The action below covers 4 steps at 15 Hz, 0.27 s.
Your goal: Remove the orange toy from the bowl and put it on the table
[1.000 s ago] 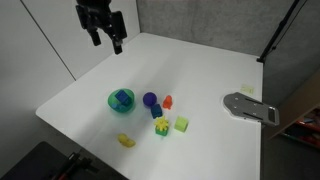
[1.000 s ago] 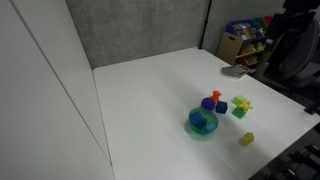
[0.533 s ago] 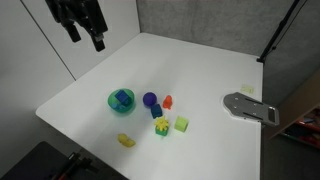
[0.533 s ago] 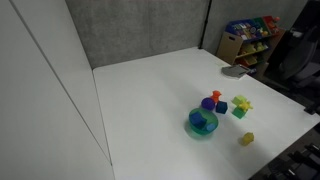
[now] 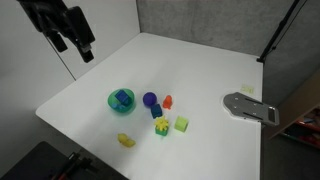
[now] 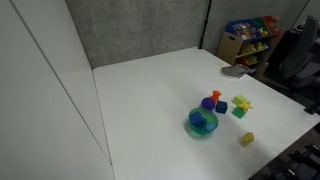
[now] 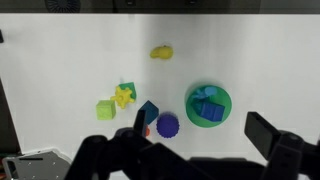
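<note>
The orange toy point(image 5: 168, 101) lies on the white table point(image 5: 200, 70), just beside a purple round object point(image 5: 149, 99), outside the bowl. It also shows in an exterior view point(image 6: 216, 95) and peeks past a finger in the wrist view point(image 7: 146, 131). The teal-green bowl point(image 5: 113, 103) point(image 6: 195, 128) point(image 7: 224, 96) holds a blue block point(image 7: 207, 108). My gripper point(image 5: 75, 50) is open and empty, high above the bowl and toys. In the wrist view its fingers point(image 7: 201, 126) frame the bowl from far above.
A dark blue block point(image 5: 157, 111), a yellow-green toy point(image 5: 160, 126), a green cube point(image 5: 181, 124) and a yellow toy point(image 5: 125, 141) lie near the bowl. A grey flat object point(image 5: 250, 107) lies at the table's right edge. Shelves with toys point(image 6: 245, 38) stand beyond the table.
My gripper has moved steadily left and slightly down in the exterior view, away from the table's middle. The toys and bowl have not moved.
</note>
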### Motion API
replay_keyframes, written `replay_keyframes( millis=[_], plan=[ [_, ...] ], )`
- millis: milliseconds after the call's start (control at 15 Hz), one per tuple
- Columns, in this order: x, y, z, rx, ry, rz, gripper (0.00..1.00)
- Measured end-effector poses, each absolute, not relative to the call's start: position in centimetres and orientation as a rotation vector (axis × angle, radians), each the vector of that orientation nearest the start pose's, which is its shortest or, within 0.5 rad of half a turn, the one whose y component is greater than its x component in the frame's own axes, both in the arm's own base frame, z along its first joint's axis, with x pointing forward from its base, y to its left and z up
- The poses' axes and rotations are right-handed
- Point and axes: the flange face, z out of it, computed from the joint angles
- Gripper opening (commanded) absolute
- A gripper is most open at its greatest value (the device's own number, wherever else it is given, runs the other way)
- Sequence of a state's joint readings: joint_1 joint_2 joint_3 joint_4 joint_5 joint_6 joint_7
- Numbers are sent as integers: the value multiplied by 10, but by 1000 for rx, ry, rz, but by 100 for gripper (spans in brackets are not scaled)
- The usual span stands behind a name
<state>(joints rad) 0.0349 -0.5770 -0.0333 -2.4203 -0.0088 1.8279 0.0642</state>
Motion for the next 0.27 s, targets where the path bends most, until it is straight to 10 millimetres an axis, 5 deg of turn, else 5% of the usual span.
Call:
replay_keyframes(
  millis=[267],
  plan=[
    [369,-1,505,-3127,82,36,100]
  ],
)
